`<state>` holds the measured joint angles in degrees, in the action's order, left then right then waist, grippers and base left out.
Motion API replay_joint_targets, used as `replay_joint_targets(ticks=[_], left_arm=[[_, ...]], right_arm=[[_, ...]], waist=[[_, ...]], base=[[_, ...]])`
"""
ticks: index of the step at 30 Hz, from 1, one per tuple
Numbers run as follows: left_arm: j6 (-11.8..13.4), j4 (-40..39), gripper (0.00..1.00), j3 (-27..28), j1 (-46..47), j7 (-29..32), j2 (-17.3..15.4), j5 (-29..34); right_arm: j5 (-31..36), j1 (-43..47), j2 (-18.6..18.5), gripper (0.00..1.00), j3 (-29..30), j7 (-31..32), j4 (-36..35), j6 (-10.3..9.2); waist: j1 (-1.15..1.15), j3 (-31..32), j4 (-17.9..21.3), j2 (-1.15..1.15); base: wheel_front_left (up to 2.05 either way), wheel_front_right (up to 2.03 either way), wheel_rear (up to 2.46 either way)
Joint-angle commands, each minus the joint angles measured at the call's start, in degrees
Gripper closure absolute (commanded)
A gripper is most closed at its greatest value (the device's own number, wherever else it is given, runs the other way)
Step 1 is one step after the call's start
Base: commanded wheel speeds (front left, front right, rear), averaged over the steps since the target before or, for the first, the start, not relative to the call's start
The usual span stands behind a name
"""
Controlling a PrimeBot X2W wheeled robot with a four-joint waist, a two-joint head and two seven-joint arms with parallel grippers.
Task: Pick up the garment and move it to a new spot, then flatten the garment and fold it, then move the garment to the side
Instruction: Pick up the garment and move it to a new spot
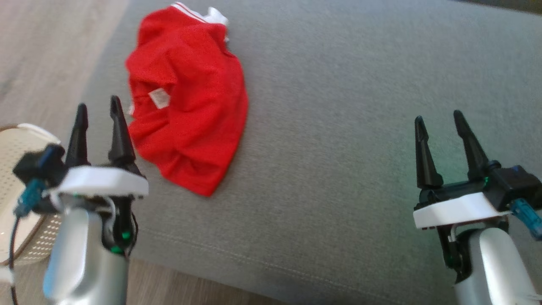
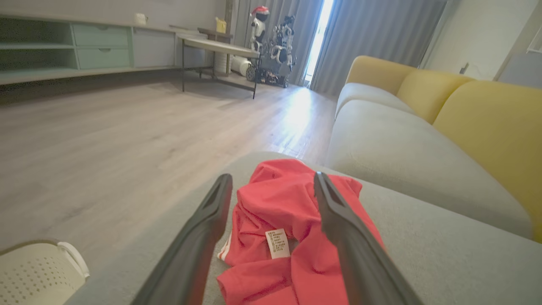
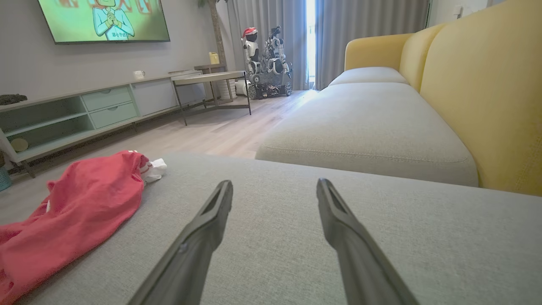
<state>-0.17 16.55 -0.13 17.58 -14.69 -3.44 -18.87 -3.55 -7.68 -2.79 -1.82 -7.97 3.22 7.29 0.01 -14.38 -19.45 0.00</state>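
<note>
The garment (image 1: 190, 106), a red shirt with white trim (image 1: 211, 15) at its far end, lies crumpled in a loose heap on the grey sofa cushion (image 1: 338, 127), close to the cushion's left edge. Its care label (image 2: 277, 243) faces up among the folds. Nothing holds it, and it is neither flattened nor folded, so the task appears to be at its first step: the pick-up.

The left gripper (image 1: 98, 103) hangs just beside the near left side of the heap. Its fingers are spread apart and empty, and in the left wrist view they frame the red cloth. The right gripper (image 1: 438, 116) is well apart from the shirt, over bare cushion, with its fingers likewise apart and holding nothing.

The next move probably falls to the left arm. It would need to advance and lower until the fingers straddle a raised fold, then close on enough cloth to lift the whole shirt clear. The right arm would have to cross the cushion to help.

A pale perforated basket (image 1: 17, 190) stands on the wooden floor (image 1: 42, 51) beside the left arm.
</note>
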Motion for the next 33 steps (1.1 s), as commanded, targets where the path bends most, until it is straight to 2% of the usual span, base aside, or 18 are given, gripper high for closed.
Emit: replay_joint_targets(ticks=[1, 7, 17, 24, 25, 26, 33], left_arm=[[-0.4, -0.7, 0.00, 2.1, 3.1, 0.0, -1.9, -0.4], [-2.8, 11.2, 0.00, 1.2, 11.9, 4.7, -4.9, -1.2], [-1.5, 29.5, 0.00, 2.1, 23.6, 5.9, -8.1, -1.5], [-2.3, 38.5, 0.00, 1.8, 28.9, 4.2, -9.3, -1.7], [-2.6, 39.5, 0.72, 1.7, 29.4, 4.0, -9.3, -1.8], [-2.9, 40.3, 1.00, 1.7, 29.9, 3.6, -9.4, -1.9], [-3.6, 42.4, 1.00, 2.7, 31.1, 0.6, -10.1, -2.9]], right_arm=[[0.4, -1.6, -0.1, 0.00, -1.3, 0.3, -2.5, 0.20], [1.8, -2.3, -0.3, 0.00, -1.3, 2.0, -5.6, 0.20], [2.8, -2.2, -0.3, 0.00, -2.2, 3.5, -9.2, 0.20], [3.1, -2.3, -0.2, 0.00, -1.9, 3.6, -9.9, 0.20], [3.1, -2.3, -0.2, 0.00, -1.9, 3.6, -9.9, 0.20], [3.2, -2.3, -0.2, 0.00, -1.9, 3.5, -9.8, 0.20], [2.4, -2.5, -0.1, 0.00, -2.4, 2.3, -7.8, 0.20]], waist=[[-0.01, -2.2, 2.2, 0.00], [-0.01, -5.9, 5.0, 0.00], [-0.01, -10.4, 7.8, 0.00], [-0.01, -11.6, 8.6, 0.00], [-0.01, -11.7, 8.7, 0.00], [-0.01, -11.7, 8.7, 0.00], [-0.01, -9.8, 9.2, 0.00]], base=[[0.00, 0.00, 0.00], [0.00, 0.00, 0.00], [0.00, 0.00, 0.00], [0.00, 0.00, 0.00], [0.00, 0.00, 0.00], [0.00, 0.00, 0.00], [0.00, 0.00, 0.00]])
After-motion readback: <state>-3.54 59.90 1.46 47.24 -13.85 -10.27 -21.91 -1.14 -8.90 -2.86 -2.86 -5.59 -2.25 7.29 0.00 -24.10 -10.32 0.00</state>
